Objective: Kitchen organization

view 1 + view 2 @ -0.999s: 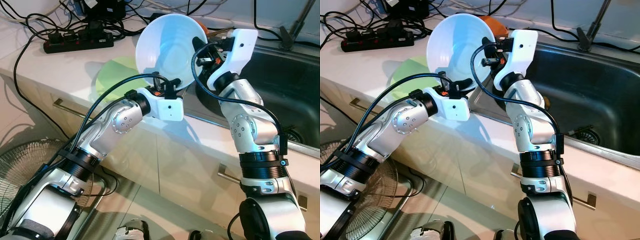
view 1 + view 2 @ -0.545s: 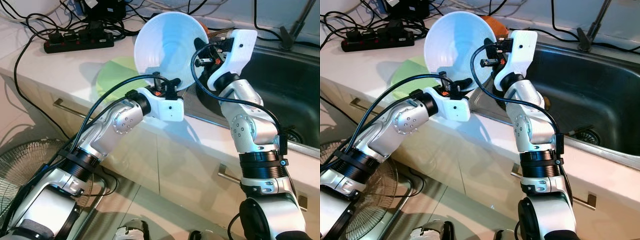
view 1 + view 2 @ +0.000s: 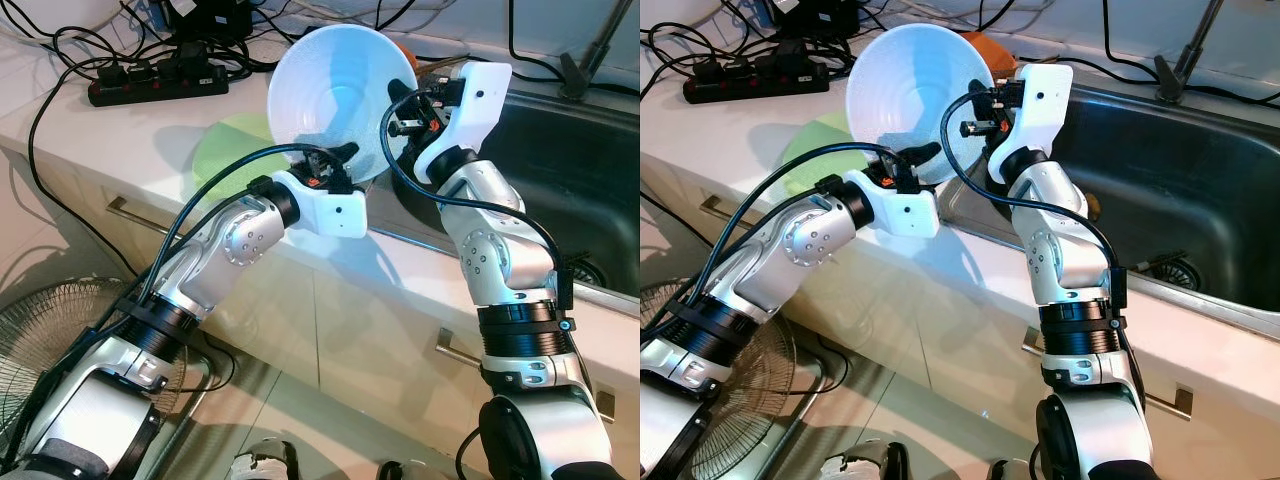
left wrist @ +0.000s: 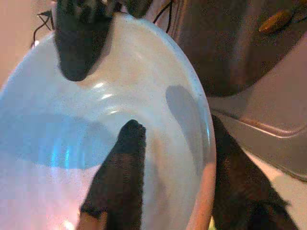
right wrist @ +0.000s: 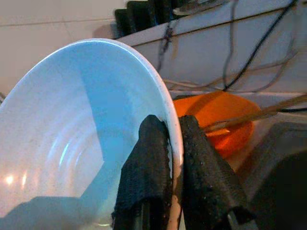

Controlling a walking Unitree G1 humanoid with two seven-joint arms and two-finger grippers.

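1. While both arms reach over the counter edge (image 3: 330, 262), a big white bowl (image 3: 330, 100) hangs tipped on its side in the air beside the sink (image 3: 570, 160).
2. Up at the bowl's rim, the right gripper (image 5: 173, 143) pinches the wall, one finger inside and one outside.
3. Lower down, the left gripper (image 4: 168, 158) straddles the rim too, open around the bowl's wall.
4. Behind the bowl sits an orange dish (image 5: 216, 117); a green plate (image 3: 225, 150) lies on the counter near a black power strip (image 3: 155, 85).

A home kitchen: steel sink (image 3: 1200, 190), white counter (image 3: 90, 130), cabinet drawers (image 3: 300, 320) below.
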